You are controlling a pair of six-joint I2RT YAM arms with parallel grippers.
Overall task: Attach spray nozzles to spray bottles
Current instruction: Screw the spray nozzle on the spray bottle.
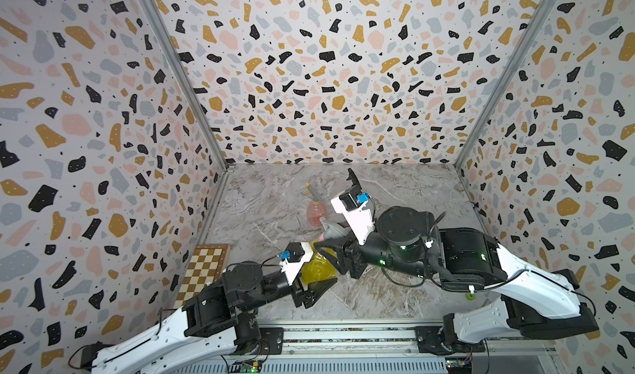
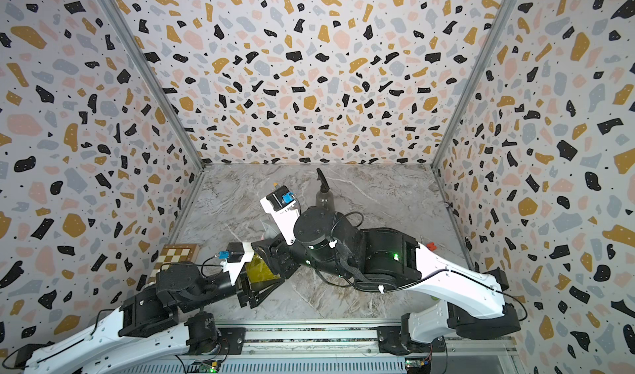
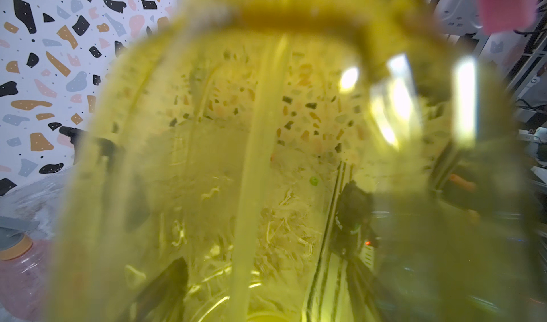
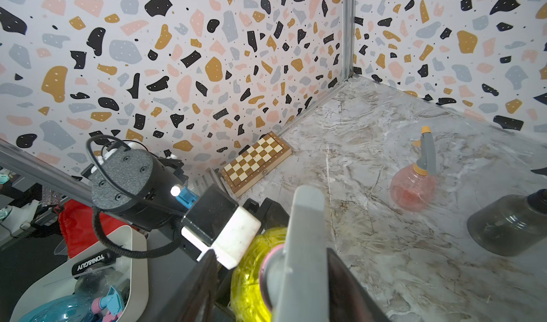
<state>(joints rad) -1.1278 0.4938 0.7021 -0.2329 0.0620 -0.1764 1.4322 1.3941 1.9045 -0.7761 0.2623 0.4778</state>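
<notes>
The grey-and-pink nozzle [image 4: 305, 240] sits on the neck of the yellow bottle [image 1: 314, 265], near the front of the desk [image 1: 395, 190] and between the two arms. The left end effector [image 1: 321, 276] is clamped on the bottle's round body from the chessboard [image 1: 202, 272] side. The right end effector [image 4: 270, 261] straddles the nozzle from the opposite side. Its jaws stand apart, one close against the grey head and the other clear of it, with yellow showing in the gap.

The bottle's long axis runs roughly upright. In the left wrist view the dip tube [image 3: 254, 172] runs straight down inside it. The nozzle's long axis lies crosswise to that, its plain grey end pointing away from the robot, roughly toward the pink bottle [image 1: 315, 214]. That bottle already wears the grey-and-orange nozzle [image 4: 426, 151], and the dark grey bottle [image 2: 324, 198] carries the black nozzle [image 2: 321, 176].

The pink collar is right between the right arm's jaws, so that arm is best placed for any further twist. Whether the collar is fully threaded cannot be told. If it is, the right end effector must back straight out so that neither jaw catches the head.
</notes>
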